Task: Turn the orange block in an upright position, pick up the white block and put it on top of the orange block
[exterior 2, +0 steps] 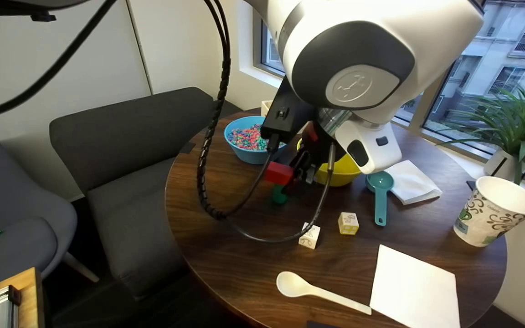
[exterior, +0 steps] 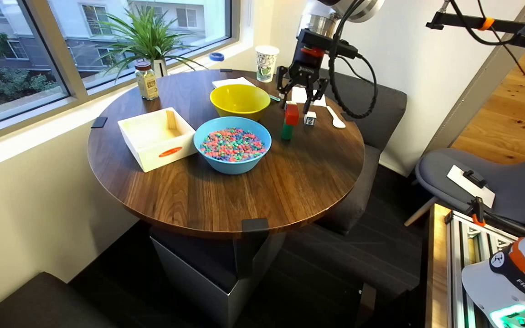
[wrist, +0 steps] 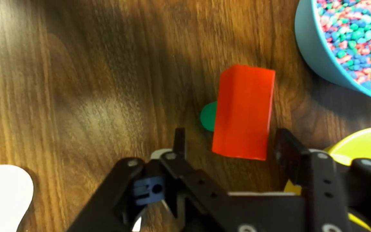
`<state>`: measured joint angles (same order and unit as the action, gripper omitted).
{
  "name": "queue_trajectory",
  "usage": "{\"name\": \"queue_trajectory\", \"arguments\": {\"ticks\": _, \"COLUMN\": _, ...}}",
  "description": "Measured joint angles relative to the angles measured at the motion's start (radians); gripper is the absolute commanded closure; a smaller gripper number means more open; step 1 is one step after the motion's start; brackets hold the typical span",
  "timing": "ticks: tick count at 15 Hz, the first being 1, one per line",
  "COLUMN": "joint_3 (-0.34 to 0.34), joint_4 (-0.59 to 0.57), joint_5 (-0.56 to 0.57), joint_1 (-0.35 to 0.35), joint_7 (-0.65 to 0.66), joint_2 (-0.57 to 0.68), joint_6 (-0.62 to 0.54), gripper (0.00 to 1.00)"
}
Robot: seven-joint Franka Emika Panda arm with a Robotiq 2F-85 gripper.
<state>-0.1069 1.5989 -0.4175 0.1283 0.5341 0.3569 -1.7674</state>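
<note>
"Fingers (wrist: 179,141) stand spread in the wrist view, with one end of the orange block (wrist: 243,112) between them. Anything pinched?"

"Nothing. There's a plain gap on one side; the finger towards the yellow bowl (exterior: 239,102) is just beside the block, touching or not I can't tell."

"And the block itself?"

"Lying lengthwise on top of a small green block (exterior: 286,132), so it isn't upright yet."

"That perch worries me."

"Me too. If one finger reaches it before the other, I'd expect a sideways shove that tips both blocks. Gripping only the end might let it swivel."

"Where's the white block (exterior 2: 309,240)?"

"Probably the all-white one near the pale spoon (exterior 2: 303,288), rather than its yellow-sided neighbour (exterior 2: 348,223). A black cable (exterior 2: 202,168) loops across it in an exterior view; if that hangs low enough, the arm (exterior 2: 353,64) could sweep the block along."

"How's the surface?"

"A round table (exterior: 226,205), dark wood grain, shiny enough to throw back light, so a dropped block may skid. The blue bowl (exterior: 233,168) of coloured bits (exterior: 233,145) is near."

"And around it?"

"A window (exterior: 94,41) behind a spiky plant (exterior: 146,41), and a dark grey bench (exterior 2: 126,136) along a pale wall (exterior 2: 176,50)."
</note>
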Motion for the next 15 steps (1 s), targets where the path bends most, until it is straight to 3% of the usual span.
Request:
{"name": "queue_trajectory", "arguments": {"ticks": 4, "joint_3": 0.0, "joint_4": -0.004, "joint_5": 0.0, "joint_1": 0.001, "joint_7": 0.003, "joint_2": 0.008, "joint_6": 0.002, "gripper": 0.91}}
{"name": "queue_trajectory", "arguments": {"ticks": 10, "joint_3": 0.0, "joint_4": -0.022, "joint_5": 0.007, "joint_1": -0.002, "joint_7": 0.009, "joint_2": 0.01, "joint_6": 0.002, "gripper": 0.92}}
{"name": "queue_trajectory", "arguments": {"ticks": 15, "joint_3": 0.003, "joint_4": -0.043, "joint_5": 0.144, "joint_1": -0.058, "joint_7": 0.007, "joint_2": -0.026, "joint_6": -0.062, "gripper": 0.92}}
